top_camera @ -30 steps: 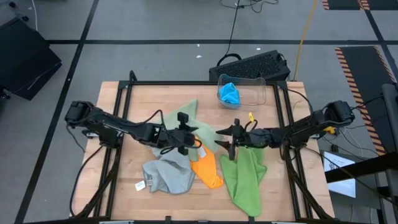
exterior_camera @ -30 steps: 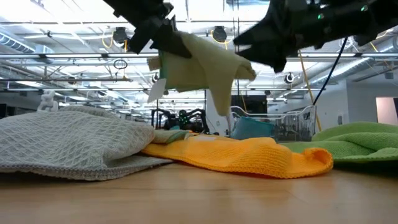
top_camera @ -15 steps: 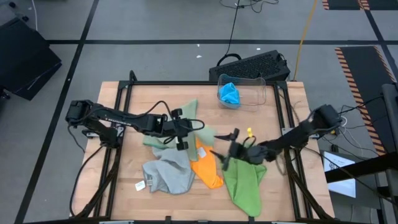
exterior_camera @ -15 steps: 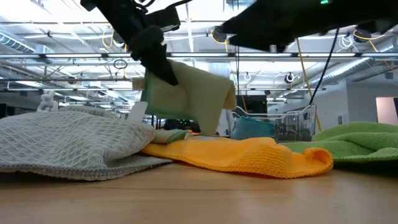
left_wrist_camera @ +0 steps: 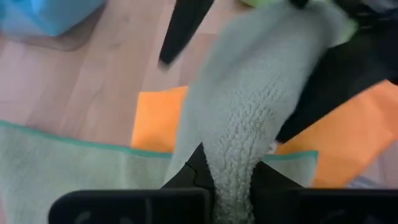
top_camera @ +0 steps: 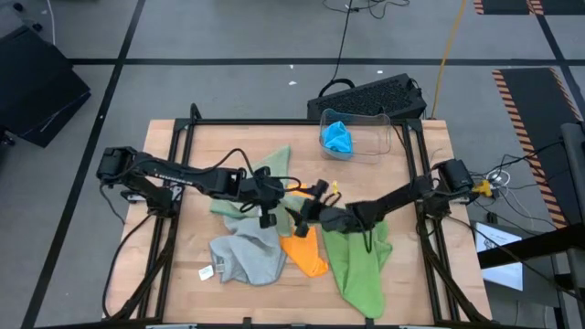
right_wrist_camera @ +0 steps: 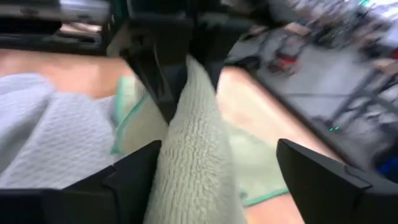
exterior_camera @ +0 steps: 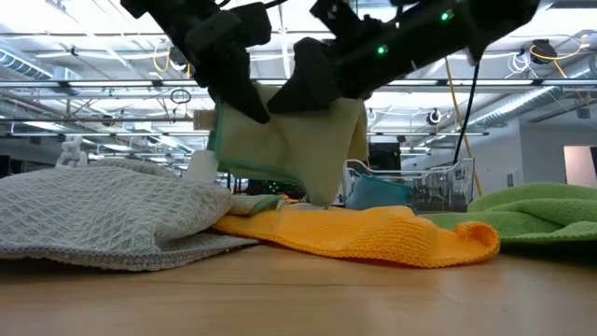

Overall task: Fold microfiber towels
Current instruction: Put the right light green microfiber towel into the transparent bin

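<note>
A sage green towel [top_camera: 245, 183] lies at the table's middle, with a second one held bunched in the air above it. My left gripper [top_camera: 272, 195] is shut on that raised towel. My right gripper [top_camera: 299, 216] is open just right of it, and its two fingers [right_wrist_camera: 134, 177] stand on either side of the raised ridge [right_wrist_camera: 193, 155]. A grey towel [top_camera: 245, 258], an orange towel [top_camera: 305, 252] and a lime green towel [top_camera: 362, 265] lie along the near half. A blue towel [top_camera: 338, 137] sits in a clear bin. My left gripper pinches a bunched ridge of the raised sage green towel [left_wrist_camera: 233, 152] between its two fingers, slanting down from the table's left. The held part is lifted and hangs below the fingers, while the other sage green towel lies on the table. My right gripper straddles the same ridge; whether its fingers touch the cloth I cannot tell.
The clear bin [top_camera: 358, 133] stands at the far edge, with a dark keyboard-like case [top_camera: 370, 97] behind it. Black frame rails [top_camera: 174, 183] run along both sides of the table. Bare wood [top_camera: 192, 247] shows at the near left.
My right gripper has swung from over the lime green towel toward the table's left, up to the raised sage green towel beside my left gripper. My left gripper has rolled its wrist, still shut, and the raised cloth, spread out sideways before, now hangs bunched and lower.
</note>
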Motion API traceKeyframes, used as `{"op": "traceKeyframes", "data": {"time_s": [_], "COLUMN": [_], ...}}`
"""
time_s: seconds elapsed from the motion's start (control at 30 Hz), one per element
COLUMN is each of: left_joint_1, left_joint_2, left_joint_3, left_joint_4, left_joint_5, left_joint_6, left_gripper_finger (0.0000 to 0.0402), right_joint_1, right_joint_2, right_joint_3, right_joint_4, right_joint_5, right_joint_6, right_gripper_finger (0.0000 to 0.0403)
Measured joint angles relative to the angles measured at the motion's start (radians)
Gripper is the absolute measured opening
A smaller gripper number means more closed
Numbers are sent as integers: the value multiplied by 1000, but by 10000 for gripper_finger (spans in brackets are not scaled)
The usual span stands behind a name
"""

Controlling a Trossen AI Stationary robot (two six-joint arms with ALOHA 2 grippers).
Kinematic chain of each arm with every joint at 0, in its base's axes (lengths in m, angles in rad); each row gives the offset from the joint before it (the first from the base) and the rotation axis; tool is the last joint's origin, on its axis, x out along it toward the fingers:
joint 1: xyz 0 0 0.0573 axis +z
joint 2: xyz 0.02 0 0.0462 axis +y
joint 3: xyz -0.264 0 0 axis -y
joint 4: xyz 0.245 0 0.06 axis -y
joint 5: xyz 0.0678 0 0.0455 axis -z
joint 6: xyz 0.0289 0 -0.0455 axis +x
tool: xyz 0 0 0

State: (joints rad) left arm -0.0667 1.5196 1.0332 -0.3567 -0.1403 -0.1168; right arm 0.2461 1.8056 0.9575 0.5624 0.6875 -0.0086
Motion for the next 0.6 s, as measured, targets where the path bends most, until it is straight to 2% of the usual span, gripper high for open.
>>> {"op": "traceKeyframes", "data": {"time_s": [0.13, 0.23, 0.47, 0.53, 0.6], "left_joint_1": [-16, -21, 7, 11, 9], "left_joint_2": [-14, -19, -22, -22, -22], "left_joint_3": [2, 1, 1, 2, 2], "left_joint_4": [15, -10, -90, -99, -103], "left_joint_5": [11, 28, 36, 39, 53], "left_joint_6": [39, 57, 73, 93, 122], "left_gripper_finger": [29, 28, 16, 24, 35], "right_joint_1": [-49, -68, -70, -71, -75], "right_joint_2": [-1, -1, -1, -1, -1], "right_joint_3": [1, 1, 1, 1, 1], "right_joint_4": [-71, -99, -100, -100, -100], "right_joint_5": [-168, -240, -272, -282, -325], "right_joint_6": [109, 154, 154, 154, 149], "right_gripper_finger": [258, 212, 74, 38, 18]}}
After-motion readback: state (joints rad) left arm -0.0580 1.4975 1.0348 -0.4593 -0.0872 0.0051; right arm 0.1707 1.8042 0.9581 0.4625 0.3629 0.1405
